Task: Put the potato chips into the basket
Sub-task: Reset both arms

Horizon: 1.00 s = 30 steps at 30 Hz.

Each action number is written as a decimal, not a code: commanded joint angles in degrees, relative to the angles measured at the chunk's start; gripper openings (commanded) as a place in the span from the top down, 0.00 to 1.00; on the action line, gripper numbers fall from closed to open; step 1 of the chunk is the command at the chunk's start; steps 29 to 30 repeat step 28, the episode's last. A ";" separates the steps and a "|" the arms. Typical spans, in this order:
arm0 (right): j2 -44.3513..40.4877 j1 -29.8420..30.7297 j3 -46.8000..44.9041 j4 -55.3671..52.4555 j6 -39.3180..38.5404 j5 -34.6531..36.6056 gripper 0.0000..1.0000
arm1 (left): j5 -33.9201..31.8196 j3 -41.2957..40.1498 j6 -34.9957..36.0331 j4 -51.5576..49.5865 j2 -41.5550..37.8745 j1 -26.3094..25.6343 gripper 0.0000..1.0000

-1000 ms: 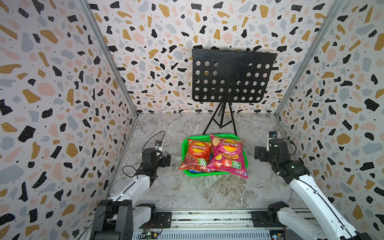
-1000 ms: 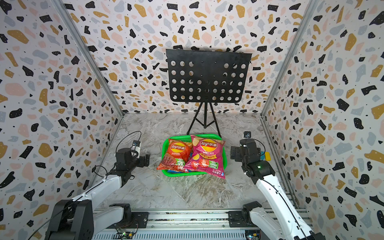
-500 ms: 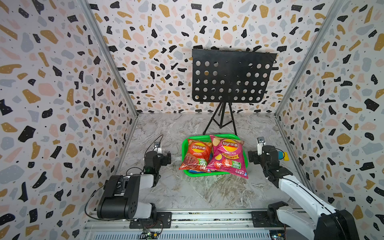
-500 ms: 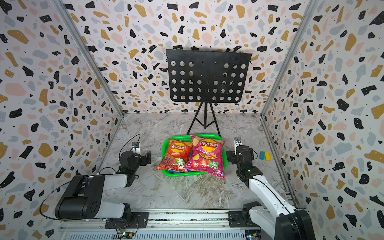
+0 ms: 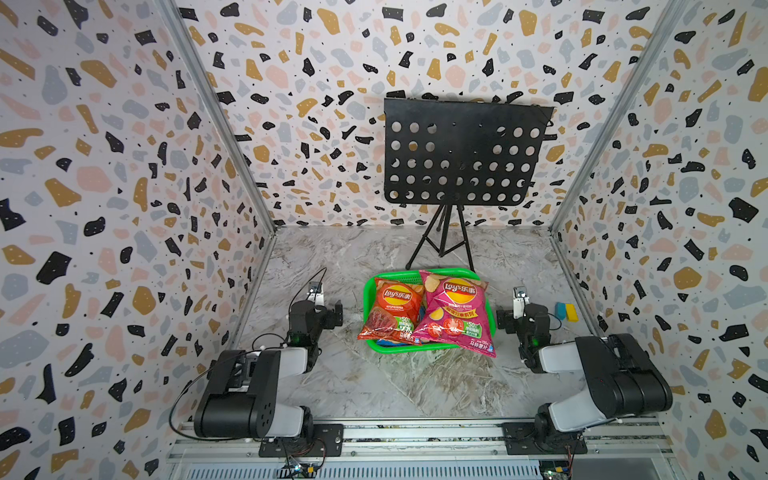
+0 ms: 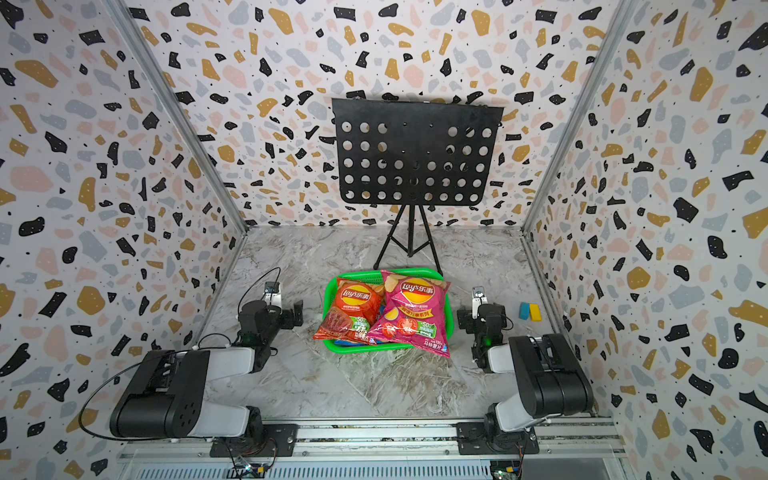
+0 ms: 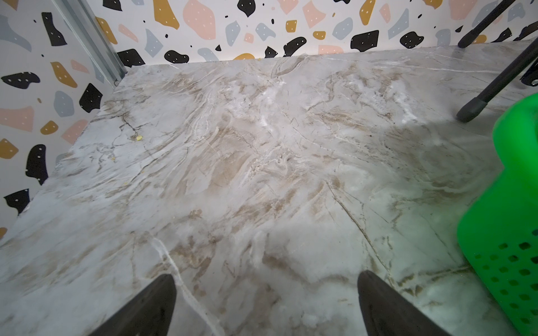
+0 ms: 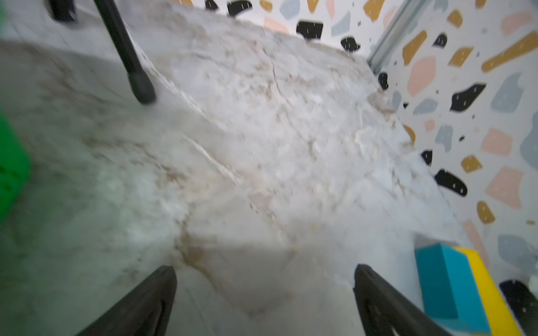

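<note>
The green basket (image 5: pixel 367 300) (image 6: pixel 328 300) stands mid-table in both top views. A red bag of potato chips (image 5: pixel 392 309) and a magenta-pink bag (image 5: pixel 455 316) lie side by side on top of it, and the pink one overhangs the near right corner. A sliver of a blue bag (image 5: pixel 395 341) shows under them. My left gripper (image 5: pixel 322 316) (image 7: pixel 266 291) is open and empty, left of the basket. My right gripper (image 5: pixel 519 322) (image 8: pixel 265 285) is open and empty on the basket's right. Each wrist view catches only the basket's green wall (image 7: pixel 509 218) (image 8: pixel 11 168).
A black perforated music stand (image 5: pixel 461 153) on a tripod (image 5: pixel 440 241) rises just behind the basket, one foot (image 7: pixel 471 110) close to it. A small blue-and-yellow block (image 5: pixel 566 311) (image 8: pixel 454 285) lies by the right wall. Patterned walls close three sides. The rail (image 5: pixel 415 432) runs along the front.
Both arms have folded down and back toward the front rail. The right gripper moved slightly inward toward the basket. Both grippers stay open, and the bags have not moved.
</note>
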 commanded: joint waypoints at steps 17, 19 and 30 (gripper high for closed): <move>-0.63 -0.55 2.99 4.84 2.74 0.87 0.00 | 0.59 1.18 0.20 2.00 -0.35 0.11 0.00; -0.83 -0.55 2.88 4.87 2.76 1.03 0.00 | 0.53 1.14 0.17 2.02 -0.38 0.07 0.00; -0.76 -0.53 2.91 4.84 2.77 1.02 0.00 | -0.84 1.62 0.72 1.18 -0.33 -0.94 0.00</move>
